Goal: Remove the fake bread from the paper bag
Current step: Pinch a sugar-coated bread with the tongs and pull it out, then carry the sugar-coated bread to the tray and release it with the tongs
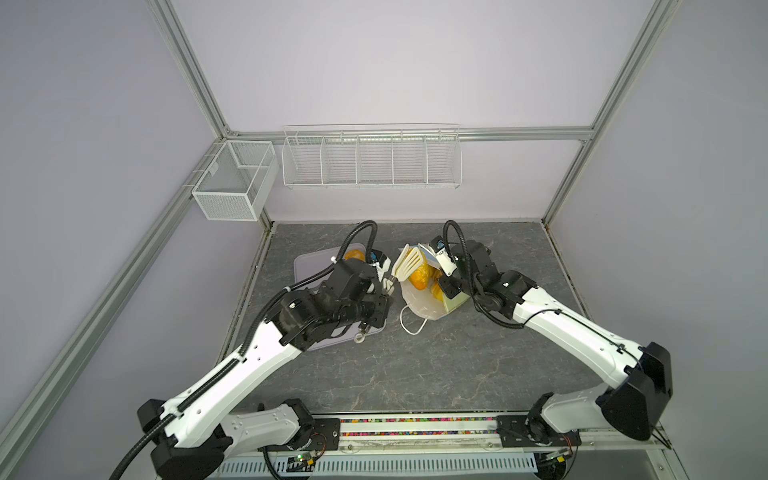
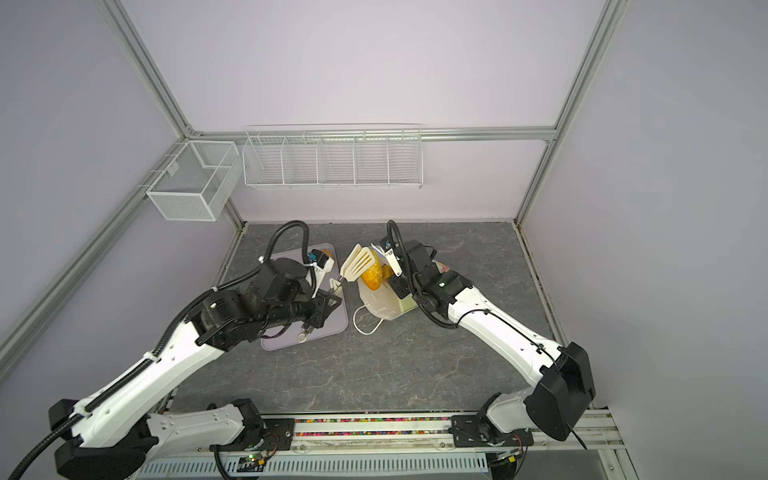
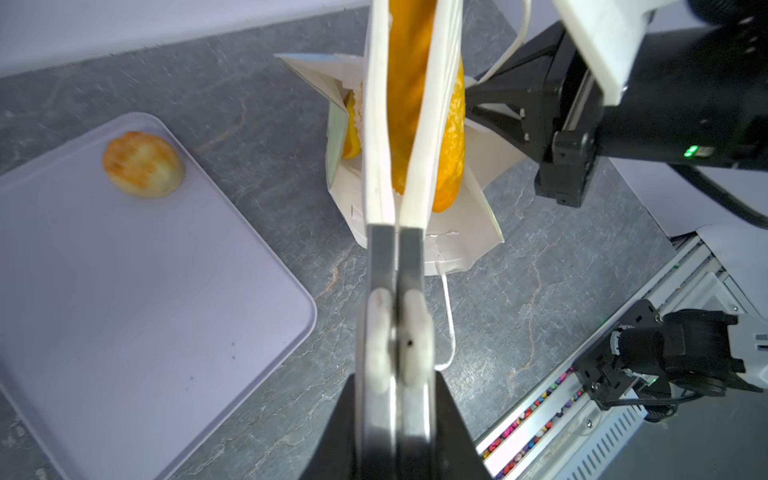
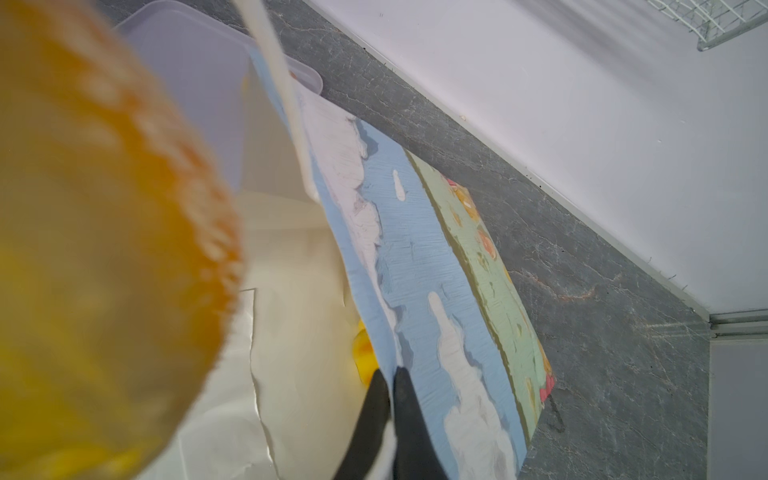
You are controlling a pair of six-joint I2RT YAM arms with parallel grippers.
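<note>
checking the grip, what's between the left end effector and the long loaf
White tongs: the left end effector is shut on their handles, and their blades pinch the long loaf at the paper bag's mouth. The left wrist view shows it.

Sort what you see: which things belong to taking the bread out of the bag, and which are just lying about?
In use: paper bag, long loaf, tongs, left gripper, right gripper, tray.
Lying about: wire rack, mesh basket, bun.
</note>
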